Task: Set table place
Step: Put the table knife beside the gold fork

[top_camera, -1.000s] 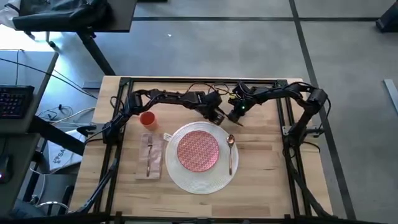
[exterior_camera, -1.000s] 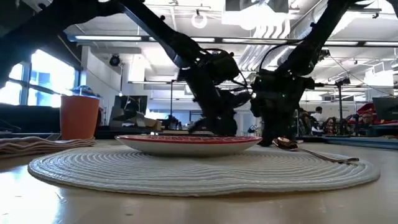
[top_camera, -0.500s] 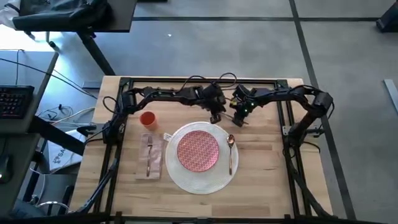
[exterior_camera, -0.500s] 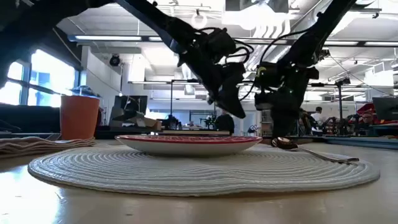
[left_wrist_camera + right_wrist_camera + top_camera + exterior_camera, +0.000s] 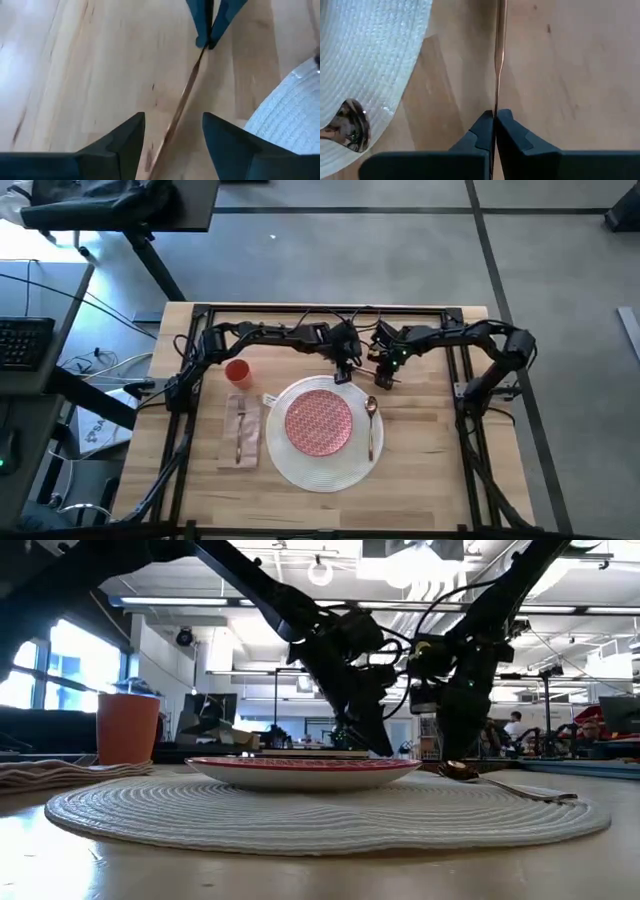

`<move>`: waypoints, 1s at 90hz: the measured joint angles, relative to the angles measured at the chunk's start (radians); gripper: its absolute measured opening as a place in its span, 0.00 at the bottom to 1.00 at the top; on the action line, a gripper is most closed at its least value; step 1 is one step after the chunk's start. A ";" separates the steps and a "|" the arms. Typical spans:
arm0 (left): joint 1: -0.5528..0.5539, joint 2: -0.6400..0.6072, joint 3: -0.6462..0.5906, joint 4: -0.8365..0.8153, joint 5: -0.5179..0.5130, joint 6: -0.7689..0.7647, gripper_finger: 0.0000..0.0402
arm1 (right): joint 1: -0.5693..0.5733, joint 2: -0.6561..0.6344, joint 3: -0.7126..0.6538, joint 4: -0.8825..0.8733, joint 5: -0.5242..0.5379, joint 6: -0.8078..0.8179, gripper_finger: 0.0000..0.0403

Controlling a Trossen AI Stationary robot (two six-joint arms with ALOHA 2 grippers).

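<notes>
Right jaws [image 5: 495, 120] pinched on a thin gold knife [image 5: 498, 55] just above the counter [image 5: 430, 470] beyond the placemat [image 5: 300, 470], left jaws [image 5: 172, 132] spread around it, apparently for handover.

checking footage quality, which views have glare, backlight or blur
Low view: bright windows and ceiling lights leave both arms as silhouettes, and the near placemat edge is soft. Left wrist view: the knife and wood grain are blurred. High view: evenly lit.

The thin gold utensil's [image 5: 182, 102] near end is cut off.
</notes>
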 joint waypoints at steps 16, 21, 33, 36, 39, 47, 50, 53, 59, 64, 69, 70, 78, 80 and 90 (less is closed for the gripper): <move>-0.011 0.019 0.000 -0.019 0.030 -0.005 0.41 | 0.007 -0.070 -0.001 -0.024 -0.004 -0.036 0.00; -0.017 0.020 0.000 -0.024 0.022 -0.004 0.39 | 0.007 -0.093 -0.001 -0.034 -0.005 -0.045 0.00; -0.033 0.020 0.000 -0.022 0.018 -0.002 0.34 | 0.007 -0.125 0.000 -0.029 -0.005 -0.044 0.00; -0.037 0.020 0.000 -0.024 0.020 -0.006 0.32 | 0.007 -0.126 0.001 -0.026 -0.005 -0.044 0.00; -0.039 0.020 0.000 -0.028 0.022 -0.006 0.30 | 0.007 -0.126 0.001 -0.025 -0.005 -0.040 0.00; -0.047 0.032 0.002 -0.035 0.023 -0.010 0.24 | 0.007 -0.123 0.001 -0.028 -0.005 -0.037 0.00; -0.050 0.037 0.002 -0.050 0.022 -0.014 0.22 | 0.006 -0.122 0.001 -0.030 -0.005 -0.036 0.00; -0.051 0.044 0.003 -0.047 0.016 -0.018 0.21 | 0.006 -0.122 0.001 -0.033 -0.009 -0.033 0.00; -0.054 0.045 0.003 -0.051 0.011 -0.035 0.18 | 0.006 -0.122 0.001 -0.038 -0.033 -0.013 0.00; -0.054 0.045 0.004 -0.056 0.005 -0.054 0.18 | -0.005 -0.122 0.001 -0.044 -0.070 0.011 0.00; -0.054 0.037 0.004 -0.065 -0.004 -0.079 0.18 | -0.027 -0.122 -0.002 -0.035 -0.122 0.031 0.00; -0.054 0.035 0.004 -0.068 -0.008 -0.083 0.18 | -0.032 -0.122 -0.004 -0.032 -0.130 0.033 0.00; -0.053 0.018 0.013 -0.100 -0.052 -0.121 0.18 | -0.079 -0.122 -0.028 -0.013 -0.140 0.052 0.01; -0.051 0.017 0.020 -0.099 -0.053 -0.123 0.18 | -0.092 -0.122 -0.037 -0.009 -0.139 0.052 0.02; -0.030 0.011 0.037 -0.075 -0.068 -0.113 0.18 | -0.138 -0.122 -0.078 -0.002 -0.138 0.030 0.07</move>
